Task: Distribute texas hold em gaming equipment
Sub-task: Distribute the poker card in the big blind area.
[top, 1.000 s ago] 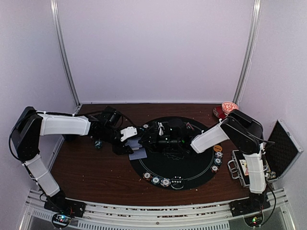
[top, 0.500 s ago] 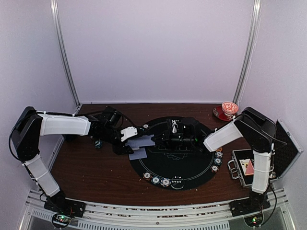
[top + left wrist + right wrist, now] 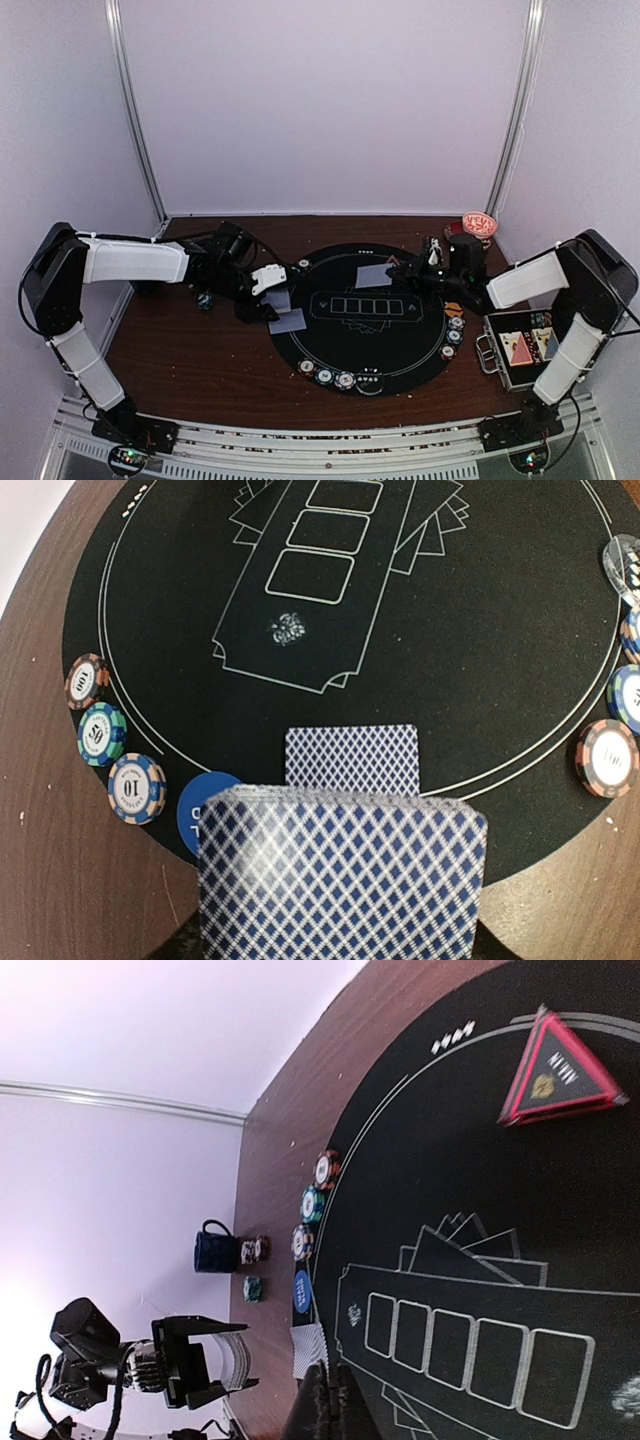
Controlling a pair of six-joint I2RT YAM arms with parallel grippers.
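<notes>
My left gripper (image 3: 268, 292) is shut on a deck of blue-backed playing cards (image 3: 340, 875) at the left edge of the round black mat (image 3: 365, 345). One card (image 3: 352, 760) lies face down on the mat beside a blue disc (image 3: 205, 810). My right gripper (image 3: 405, 276) is shut on a single card (image 3: 373, 275), held flat over the middle of the mat's back part; in the right wrist view this card is edge-on. A red triangle marker (image 3: 555, 1072) lies close by. Striped chips (image 3: 325, 376) line the mat's near rim. More chips (image 3: 453, 337) and an orange disc (image 3: 453, 309) sit at its right rim.
An open metal case (image 3: 525, 350) with cards inside lies at the right, under my right arm. A red-patterned cup and saucer (image 3: 478, 224) stand at the back right. A dark mug (image 3: 215, 1250) and a few loose chips (image 3: 252, 1287) stand on the wood left of the mat.
My right gripper drew one card off the deck and carried it rightward to the middle of the mat's back part. The left arm kept still with the deck.
</notes>
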